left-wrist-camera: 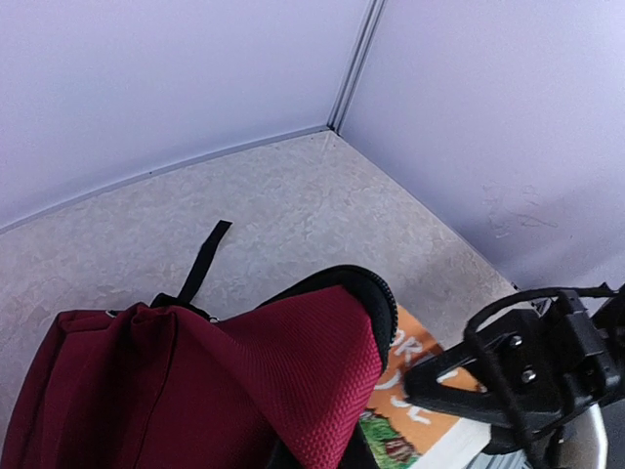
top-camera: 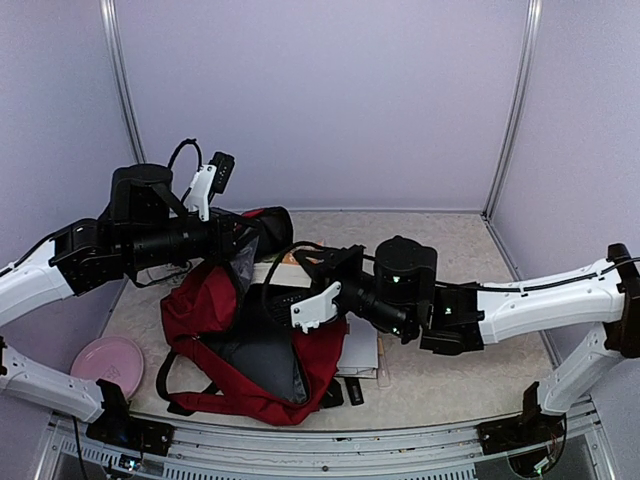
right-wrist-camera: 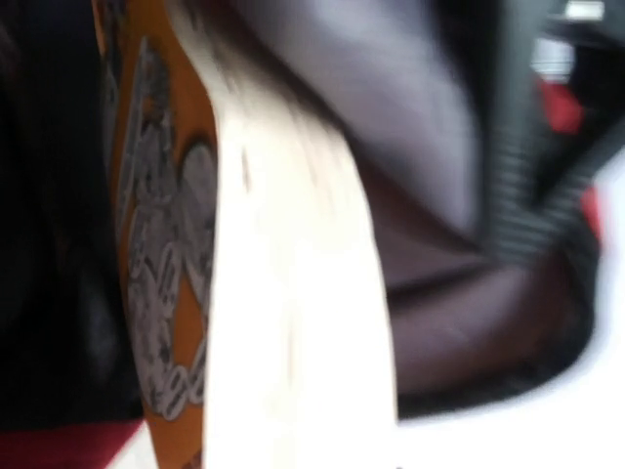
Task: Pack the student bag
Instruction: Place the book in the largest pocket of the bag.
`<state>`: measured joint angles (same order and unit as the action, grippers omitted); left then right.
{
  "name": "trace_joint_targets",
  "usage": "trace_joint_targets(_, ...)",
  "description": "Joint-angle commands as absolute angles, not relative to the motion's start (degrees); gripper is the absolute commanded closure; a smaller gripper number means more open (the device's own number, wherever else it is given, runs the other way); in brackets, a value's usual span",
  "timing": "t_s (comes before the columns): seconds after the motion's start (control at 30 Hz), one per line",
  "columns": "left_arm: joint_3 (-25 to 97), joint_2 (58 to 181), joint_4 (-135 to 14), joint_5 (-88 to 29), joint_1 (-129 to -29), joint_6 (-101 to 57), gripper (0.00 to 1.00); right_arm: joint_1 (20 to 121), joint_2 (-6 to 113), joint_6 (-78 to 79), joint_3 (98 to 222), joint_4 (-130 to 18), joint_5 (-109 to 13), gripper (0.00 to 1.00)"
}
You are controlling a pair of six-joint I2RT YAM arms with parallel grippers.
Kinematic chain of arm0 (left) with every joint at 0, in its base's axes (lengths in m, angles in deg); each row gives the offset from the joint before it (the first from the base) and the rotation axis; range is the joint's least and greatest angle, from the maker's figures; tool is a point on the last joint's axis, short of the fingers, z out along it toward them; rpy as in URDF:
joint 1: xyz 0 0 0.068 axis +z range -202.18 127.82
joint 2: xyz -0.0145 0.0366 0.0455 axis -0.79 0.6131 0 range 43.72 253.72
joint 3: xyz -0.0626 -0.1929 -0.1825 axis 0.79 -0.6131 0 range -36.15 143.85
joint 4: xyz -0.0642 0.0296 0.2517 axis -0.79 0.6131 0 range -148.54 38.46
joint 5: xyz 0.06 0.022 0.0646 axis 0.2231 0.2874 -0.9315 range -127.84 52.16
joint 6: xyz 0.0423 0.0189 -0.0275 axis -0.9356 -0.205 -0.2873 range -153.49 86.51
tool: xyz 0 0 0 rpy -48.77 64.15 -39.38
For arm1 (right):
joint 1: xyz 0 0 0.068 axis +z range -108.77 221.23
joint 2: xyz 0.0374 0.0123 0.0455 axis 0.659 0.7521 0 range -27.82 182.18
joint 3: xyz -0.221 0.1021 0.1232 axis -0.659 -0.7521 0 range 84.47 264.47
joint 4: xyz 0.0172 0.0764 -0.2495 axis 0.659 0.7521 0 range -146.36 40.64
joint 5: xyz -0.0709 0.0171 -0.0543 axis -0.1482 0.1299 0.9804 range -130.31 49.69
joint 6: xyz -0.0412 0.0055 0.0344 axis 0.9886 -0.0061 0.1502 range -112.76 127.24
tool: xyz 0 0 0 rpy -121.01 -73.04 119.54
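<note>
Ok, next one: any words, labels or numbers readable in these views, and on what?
orange book cover, left wrist view: large white lettering, cut off by the student bag; perhaps "OK", but it cannot be read for sure.
Same cover, right wrist view: grey print, too blurred to read.
Nothing else shows any readable text, number or sign.

A dark red backpack lies on the tabletop, its mouth gaping to show grey-black lining. The left end effector is clamped on the raised far rim of the opening. The right end effector reaches from the right over the mouth, touching the orange edge of a book. White papers stick out from under the backpack's right side. A pink plate sits near the left front corner.
</note>
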<state>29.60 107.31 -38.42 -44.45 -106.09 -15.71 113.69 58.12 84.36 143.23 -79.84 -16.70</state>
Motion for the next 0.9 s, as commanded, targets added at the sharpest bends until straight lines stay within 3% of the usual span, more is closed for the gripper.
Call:
trace_joint_targets(0.0,30.2,107.0,-44.5,-39.7,-106.0,-15.1,1.00,111.7,63.7,86.1,144.1,-88.0,-16.5,1.00)
trace_joint_targets(0.43,28.6,110.3,-50.7,-33.7,-105.9,-14.2,1.00,109.6,82.9,82.8,154.6,-91.4,-14.1,1.00)
trace_joint_targets(0.5,28.1,110.3,-50.7,-34.5,-105.8,-14.7,1.00,110.2,84.5,80.0,155.7,-89.8,-14.1,0.88)
trace_joint_targets(0.53,27.9,110.2,-50.2,-35.3,-105.6,-14.9,1.00,110.7,84.9,77.9,156.7,-87.0,-13.7,0.73)
trace_joint_targets(0.57,27.7,110.1,-49.5,-36.3,-105.4,-15.1,1.00,111.3,84.9,75.5,157.9,-84.1,-13.2,0.47)
trace_joint_targets(0.6,27.3,109.8,-49.0,-37.3,-105.1,-15.2,1.00,112.1,84.4,73.1,158.5,-83.0,-12.2,0.11)
trace_joint_targets(0.63,26.5,109.4,-48.6,-37.8,-104.6,-15.1,1.00,112.9,83.5,71.3,158.5,-81.9,-11.4,0.01)
trace_joint_targets(0.87,21.0,105.9,-48.1,-41.5,-101.5,-13.2,1.00,115.8,70.2,52.9,156.5,-63.1,-18.4,0.00)
